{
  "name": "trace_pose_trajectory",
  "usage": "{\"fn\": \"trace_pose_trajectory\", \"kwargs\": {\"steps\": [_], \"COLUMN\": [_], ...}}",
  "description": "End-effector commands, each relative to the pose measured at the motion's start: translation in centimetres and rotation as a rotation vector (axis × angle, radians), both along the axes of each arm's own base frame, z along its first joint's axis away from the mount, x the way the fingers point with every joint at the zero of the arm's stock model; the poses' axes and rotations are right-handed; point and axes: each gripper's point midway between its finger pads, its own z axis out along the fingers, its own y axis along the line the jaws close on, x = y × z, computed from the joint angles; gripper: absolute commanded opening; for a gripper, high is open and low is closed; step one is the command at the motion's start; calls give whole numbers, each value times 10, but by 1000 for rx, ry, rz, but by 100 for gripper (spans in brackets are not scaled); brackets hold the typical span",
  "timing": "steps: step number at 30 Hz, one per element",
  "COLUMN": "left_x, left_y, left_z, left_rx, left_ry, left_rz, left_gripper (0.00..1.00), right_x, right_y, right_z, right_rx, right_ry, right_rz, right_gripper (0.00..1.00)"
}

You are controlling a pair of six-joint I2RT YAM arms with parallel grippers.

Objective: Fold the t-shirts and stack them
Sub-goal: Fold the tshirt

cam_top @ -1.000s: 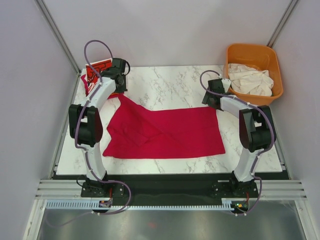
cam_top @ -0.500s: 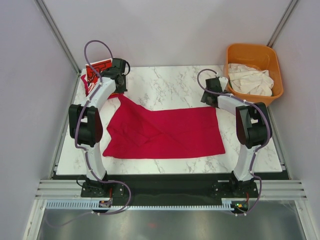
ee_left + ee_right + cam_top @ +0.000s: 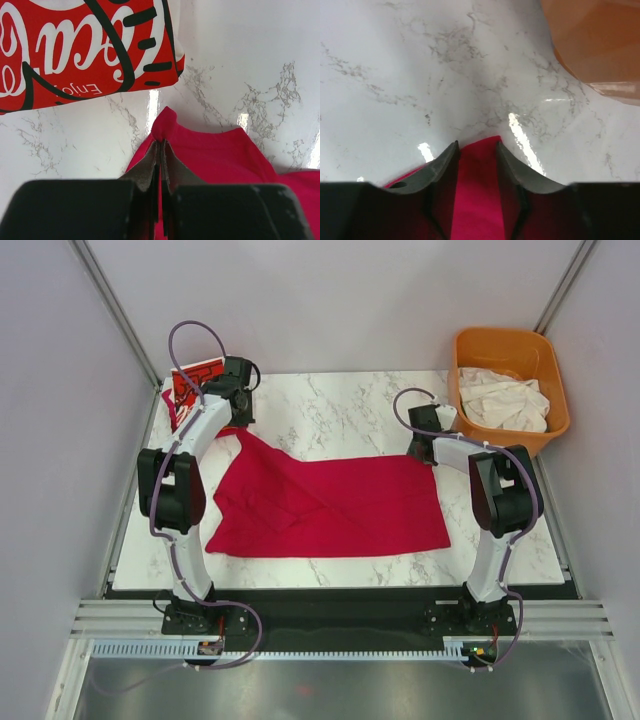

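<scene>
— Any change on the right?
— Yes: comes down beside the orange tub [image 3: 505, 348] and sets the right fingers [image 3: 441, 167], spread and gripping nothing, astride the far right corner of the crimson t-shirt [image 3: 330, 505] lying mid-desk [image 3: 340, 405].
— And on the left?
— Keeps the left fingers [image 3: 145, 172] clenched on the shirt's far left corner, just near of the Coca-Cola t-shirt [image 3: 85, 45]. No shift there.
— Meaning?
— Probably needs only a pinch on the right, then a lift of both far corners for the fold.

White arms [image 3: 205, 422] with black joints [image 3: 172, 490], looping purple cables [image 3: 195, 323], and dark grey hands [image 3: 476, 146].
</scene>
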Motion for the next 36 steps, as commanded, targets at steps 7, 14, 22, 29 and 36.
{"fn": "trace_pose_trajectory", "kwargs": {"steps": [7,14,22,29,36], "left_x": [5,7,-1,-33,-71], "left_y": [-1,-4,-20,-22,-19], "left_z": [10,19,51,67,68], "left_rx": [-4,-27,-118,-137,-137], "left_ry": [-35,-55,-113,-128,-119], "left_rz": [-8,-12,-63,-85,-97], "left_gripper": [2,2,2,2,2], "right_x": [-34,-25,-15,-41,-68], "right_y": [-14,-4,-2,-13,-19], "right_z": [-31,-12,69,103,106], "right_rx": [0,37,41,17,25], "right_ry": [155,106,-26,-76,-85], "right_rz": [-24,18,64,46,32], "right_gripper": [0,0,0,0,0]}}
